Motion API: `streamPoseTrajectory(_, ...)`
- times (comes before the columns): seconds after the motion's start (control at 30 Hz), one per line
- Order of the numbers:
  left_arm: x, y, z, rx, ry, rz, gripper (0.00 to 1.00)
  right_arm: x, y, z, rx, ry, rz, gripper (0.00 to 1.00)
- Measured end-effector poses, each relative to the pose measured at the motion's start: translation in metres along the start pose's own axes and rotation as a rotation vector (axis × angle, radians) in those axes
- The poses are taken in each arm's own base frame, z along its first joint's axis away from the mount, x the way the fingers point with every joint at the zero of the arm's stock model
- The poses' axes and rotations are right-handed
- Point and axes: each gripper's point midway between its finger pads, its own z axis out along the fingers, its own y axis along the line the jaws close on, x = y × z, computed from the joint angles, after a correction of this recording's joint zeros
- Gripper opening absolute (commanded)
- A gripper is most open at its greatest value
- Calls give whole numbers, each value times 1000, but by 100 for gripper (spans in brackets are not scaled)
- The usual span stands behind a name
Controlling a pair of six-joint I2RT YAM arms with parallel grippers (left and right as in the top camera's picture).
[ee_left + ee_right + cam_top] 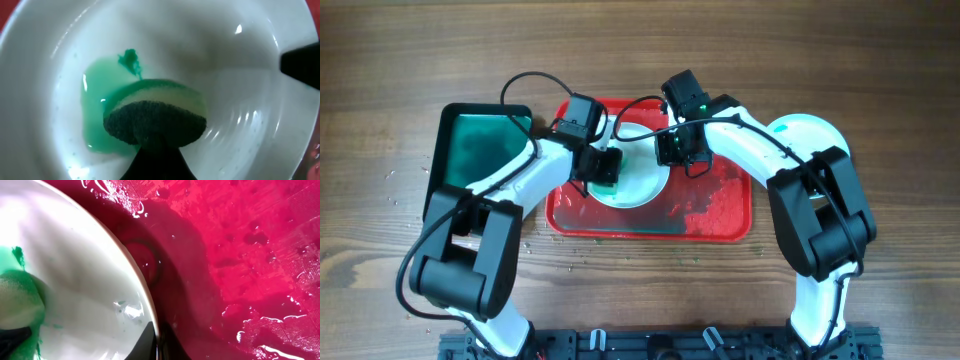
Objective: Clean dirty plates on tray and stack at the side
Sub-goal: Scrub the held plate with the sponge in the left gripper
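A white plate (642, 186) lies on the red tray (720, 215), left of its middle. My left gripper (604, 168) is shut on a green sponge (607, 182) and presses it on the plate's left part. In the left wrist view the sponge (155, 120) sits on the plate (200, 50) beside a teal-green smear (97, 120). My right gripper (672, 152) is shut on the plate's right rim; in the right wrist view its fingers (160, 342) straddle the plate's (75, 270) edge above the wet tray (250, 255). A second white plate (807, 132) lies right of the tray, partly under my right arm.
A smaller dark green tray (480, 145) with a black rim lies left of the red tray, under my left arm. The red tray's right half is wet. Small crumbs are scattered on the wooden table (400, 80).
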Motion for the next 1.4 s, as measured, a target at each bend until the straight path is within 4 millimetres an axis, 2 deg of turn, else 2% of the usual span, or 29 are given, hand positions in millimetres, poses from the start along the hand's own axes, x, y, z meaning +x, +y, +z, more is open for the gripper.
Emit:
streamPoseTrajectory(0.1, -4, 10, 0, -53, -19, 28, 4, 0, 0, 0, 0, 0, 0, 4)
streamPoseTrajectory(0.17, -14, 25, -2, -142, -67, 15, 4, 0, 0, 0, 0, -1, 0, 4)
streamPoseTrajectory(0.27, -24, 44, -7, -280, -132, -93, 4, -1, 2, 1, -9, -4, -2, 4)
streamPoseTrajectory(0.37, -19, 44, -8, -347, -155, -215, 4, -1, 3, 1, -14, -4, -3, 4)
streamPoseTrajectory(0.43, -12, 40, -6, -355, -138, -239, 4, -1, 3, 1, -14, -4, -3, 4)
streamPoseTrajectory(0.53, -1, 20, -2, -301, -76, -161, 4, -1, 3, 1, -14, -3, -4, 4)
streamPoseTrajectory(0.6, 11, -5, 2, -198, -7, -36, 4, -1, 2, 1, -13, -3, -1, 4)
streamPoseTrajectory(0.67, 17, -21, 5, -128, 24, 47, 4, -1, 2, 1, -13, -3, -1, 4)
streamPoseTrajectory(0.73, 18, -37, 7, -53, 30, 132, 4, -1, 2, 1, -13, -3, -1, 4)
streamPoseTrajectory(0.8, 12, -40, 8, -38, 1, 159, 4, -1, 2, 1, -13, -3, -1, 4)
streamPoseTrajectory(0.87, -4, -37, 9, -61, -67, 147, 4, -1, 2, 1, -13, -3, -1, 4)
streamPoseTrajectory(0.93, -23, -24, 7, -131, -151, 95, 4, -1, 2, 1, -13, -3, -2, 4)
streamPoseTrajectory(1.1, -55, 23, -10, -346, -325, -113, 4, -1, 2, 1, -13, -3, -2, 4)
streamPoseTrajectory(1.17, -57, 38, -16, -409, -355, -180, 4, -1, 2, 1, -13, -3, -5, 4)
streamPoseTrajectory(1.27, -44, 47, -16, -450, -312, -215, 4, -1, 2, 1, -13, -3, -5, 4)
streamPoseTrajectory(1.4, -24, 34, -6, -363, -193, -189, 4, -1, 2, 1, -14, -4, -5, 4)
